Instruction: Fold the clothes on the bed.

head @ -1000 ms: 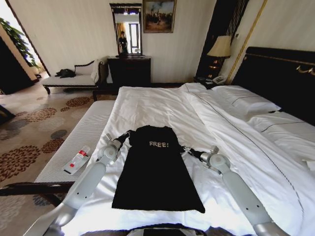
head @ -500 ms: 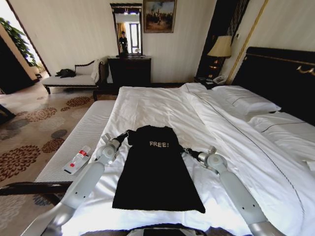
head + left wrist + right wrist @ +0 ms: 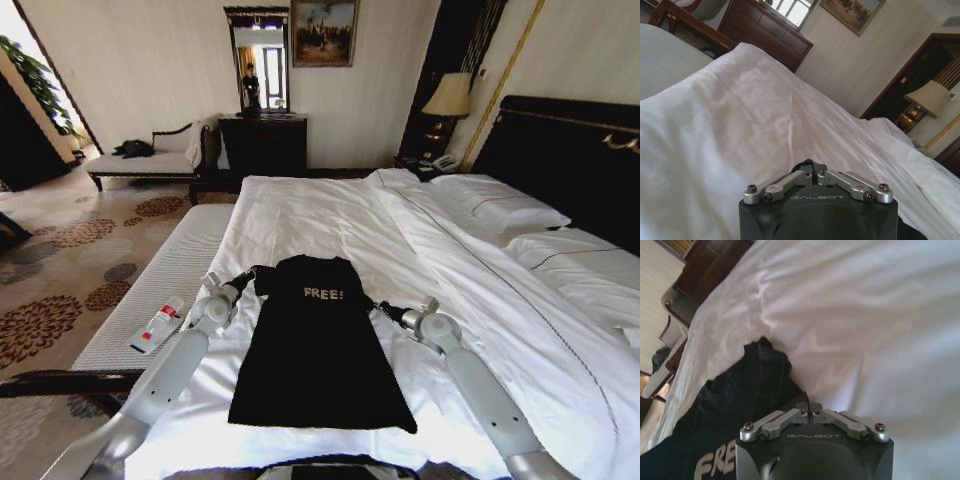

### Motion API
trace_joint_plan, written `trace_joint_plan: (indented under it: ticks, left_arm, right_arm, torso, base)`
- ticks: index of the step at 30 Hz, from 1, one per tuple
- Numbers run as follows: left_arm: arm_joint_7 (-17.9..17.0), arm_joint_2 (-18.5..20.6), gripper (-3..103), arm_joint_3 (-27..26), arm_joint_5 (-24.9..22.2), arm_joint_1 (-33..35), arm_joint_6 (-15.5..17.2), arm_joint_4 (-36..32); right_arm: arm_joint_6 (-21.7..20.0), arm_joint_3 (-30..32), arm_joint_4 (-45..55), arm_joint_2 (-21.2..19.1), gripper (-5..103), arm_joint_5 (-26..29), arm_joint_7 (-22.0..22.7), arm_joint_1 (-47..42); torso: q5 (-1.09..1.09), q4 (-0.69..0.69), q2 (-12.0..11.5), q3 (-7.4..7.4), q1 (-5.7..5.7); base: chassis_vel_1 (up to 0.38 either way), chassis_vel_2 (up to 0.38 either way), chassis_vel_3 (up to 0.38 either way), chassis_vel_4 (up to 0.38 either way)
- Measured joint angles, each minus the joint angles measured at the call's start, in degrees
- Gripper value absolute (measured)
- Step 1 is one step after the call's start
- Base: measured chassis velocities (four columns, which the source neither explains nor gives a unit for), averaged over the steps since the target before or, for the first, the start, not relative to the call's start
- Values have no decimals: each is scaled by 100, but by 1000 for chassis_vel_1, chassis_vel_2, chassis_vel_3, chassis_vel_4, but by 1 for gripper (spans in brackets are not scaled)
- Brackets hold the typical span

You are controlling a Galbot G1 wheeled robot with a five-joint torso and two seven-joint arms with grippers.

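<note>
We see pale panelled walls (image 3: 160,70) and a carpet (image 3: 70,250) patterned with brown flowers. Against the far wall stands a dark dresser (image 3: 262,142) under a tall mirror (image 3: 256,60), with a framed painting (image 3: 323,32) beside it. A chaise longue (image 3: 150,160) holds what may be a dark garment. A lit lamp (image 3: 447,97) glows near the corner, and a pale ribbed bench (image 3: 165,285) lies nearer us.

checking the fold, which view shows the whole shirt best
Head view: the shirt lies flat on the bed, fully visible between both arms. Right wrist view gives one corner with partial lettering; left wrist view only a dark scrap at the claw.
</note>
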Motion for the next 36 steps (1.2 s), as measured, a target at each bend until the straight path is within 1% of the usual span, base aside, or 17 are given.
trace_joint_plan:
  ticks: [1,4,6,9,11,14,19,23,26,27,29,30,32,33,36]
  left_arm:
    - [0,0,0,0,0,0,0,0]
    - [46,74,0,22,0,-97,-22,57]
    - [48,81,0,30,0,-108,-23,63]
    - [59,108,0,55,0,-144,-27,85]
    - [63,117,0,55,3,-144,-29,89]
    - [92,174,0,43,29,-122,-42,101]
    - [124,243,0,41,63,-94,-56,116]
    - [128,285,0,13,69,-56,-67,103]
    - [129,303,0,-65,72,12,-74,73]
    - [129,303,0,-65,72,12,-74,73]
    - [135,309,0,-120,75,65,-79,51]
    - [155,329,0,-166,81,127,-87,17]
    - [159,334,0,-192,83,158,-90,-16]
    - [159,334,0,-192,83,158,-90,-16]
    - [159,335,0,-244,85,215,-96,-75]
  right_arm:
    - [0,0,0,0,0,0,0,0]
    - [195,-28,-172,-209,0,-285,-253,318]
    - [235,-42,-217,-258,0,-349,-312,389]
    - [346,-143,-448,-462,0,-573,-494,713]
    - [368,-167,-495,-493,0,-626,-522,761]
    - [504,-282,-711,-573,0,-921,-687,885]
    - [654,-410,-946,-578,0,-1283,-880,967]
    - [716,-434,-970,-555,0,-1475,-877,955]
    - [841,-375,-976,-512,0,-1711,-784,902]
    - [841,-375,-976,-512,0,-1711,-784,902]
    - [955,-304,-976,-506,0,-1944,-744,846]
    - [1133,-261,-929,-536,0,-2331,-750,759]
    - [1246,-234,-859,-551,0,-2559,-795,704]
    - [1246,-234,-859,-551,0,-2559,-795,704]
    - [1509,-210,-764,-552,0,-2863,-928,607]
  torso:
    - [0,0,0,0,0]
    - [0,0,1,0,0]
    - [0,0,0,0,0]
    - [0,0,0,0,0]
    - [-1,0,1,0,0]
    - [0,0,0,0,0]
    - [1,0,0,0,0]
    - [0,0,0,0,0]
    - [1,1,0,0,0]
    - [1,1,0,0,0]
    - [-1,0,0,-1,0]
    - [0,0,0,-1,0]
    - [0,0,0,-1,0]
    - [0,0,0,-1,0]
    - [0,0,0,-1,0]
  base:
    - [0,0,0,0]
    - [0,0,0,0]
    - [0,0,0,0]
    - [0,0,0,0]
    - [0,0,0,0]
    - [0,0,0,0]
    - [0,0,0,0]
    - [0,0,0,0]
    - [0,0,0,0]
    - [0,0,0,0]
    - [0,0,0,0]
    - [0,0,0,0]
    - [0,0,0,0]
    - [0,0,0,0]
    - [0,0,0,0]
